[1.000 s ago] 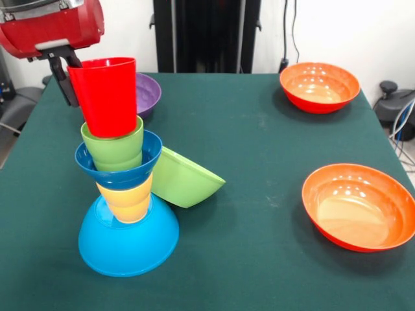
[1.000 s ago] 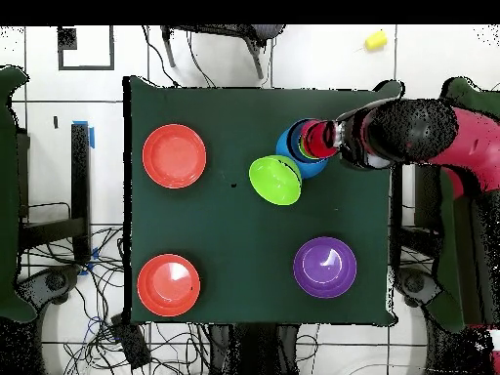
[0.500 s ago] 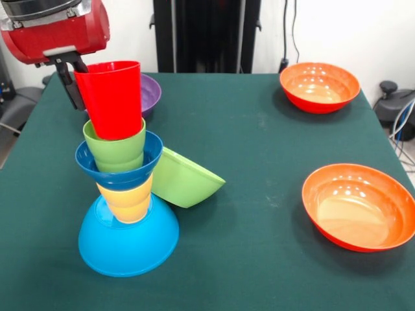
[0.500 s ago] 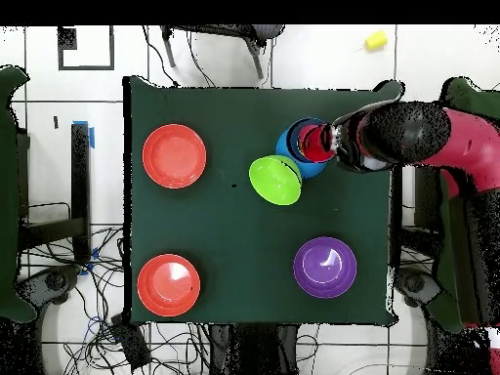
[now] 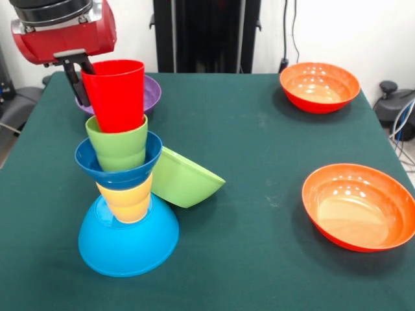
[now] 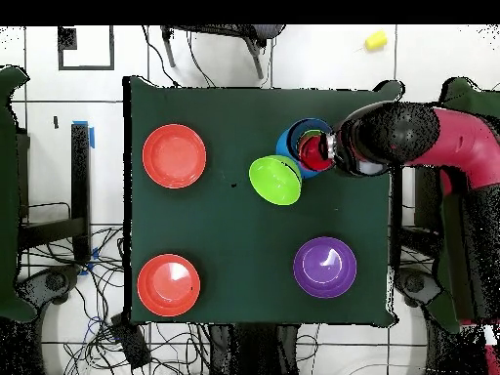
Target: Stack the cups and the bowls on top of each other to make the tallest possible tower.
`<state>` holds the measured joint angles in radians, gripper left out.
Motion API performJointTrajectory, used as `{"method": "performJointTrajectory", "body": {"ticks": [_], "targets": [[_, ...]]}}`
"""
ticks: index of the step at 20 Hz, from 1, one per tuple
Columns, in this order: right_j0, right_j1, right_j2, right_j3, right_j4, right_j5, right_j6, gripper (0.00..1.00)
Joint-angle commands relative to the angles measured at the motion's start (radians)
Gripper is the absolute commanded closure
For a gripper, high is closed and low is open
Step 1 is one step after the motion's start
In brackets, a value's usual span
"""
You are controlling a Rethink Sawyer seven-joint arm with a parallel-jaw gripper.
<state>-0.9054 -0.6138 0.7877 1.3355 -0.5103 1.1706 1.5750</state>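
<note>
The tower stands at the front view's left: an upturned light-blue bowl (image 5: pixel 128 240), a yellow cup (image 5: pixel 126 199), a small dark-blue bowl (image 5: pixel 120 170) and a green cup (image 5: pixel 118 148). A red cup (image 5: pixel 117 94) sits tilted in the green cup's mouth. My gripper (image 5: pixel 89 91) is shut on the red cup's rim, with one black finger (image 5: pixel 76 81) outside its left wall. In the overhead view the gripper (image 6: pixel 328 153) covers part of the red cup (image 6: pixel 312 153). A green bowl (image 5: pixel 185 179) lies on its side, leaning against the tower.
A purple bowl (image 5: pixel 153 94) stands well behind the tower, away from the arm. Two orange bowls (image 5: pixel 320 86) (image 5: pixel 360 205) sit on the right of the green table (image 5: pixel 246 149). A small yellow object (image 6: pixel 375 41) lies on the floor beyond the table.
The gripper and the red cup have shifted right in the front view. The cup now sits a little deeper in the green cup. The green cup has shifted right too; the rest of the tower has not moved.
</note>
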Motion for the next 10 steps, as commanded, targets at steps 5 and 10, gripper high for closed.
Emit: {"method": "performJointTrajectory", "body": {"ticks": [5, 10], "targets": [[0.054, 0.019, -0.036, 0.004, -0.123, 0.156, -0.321, 1.0], [0.05, 0.021, -0.026, 0.005, -0.141, 0.102, -0.291, 1.0]]}}
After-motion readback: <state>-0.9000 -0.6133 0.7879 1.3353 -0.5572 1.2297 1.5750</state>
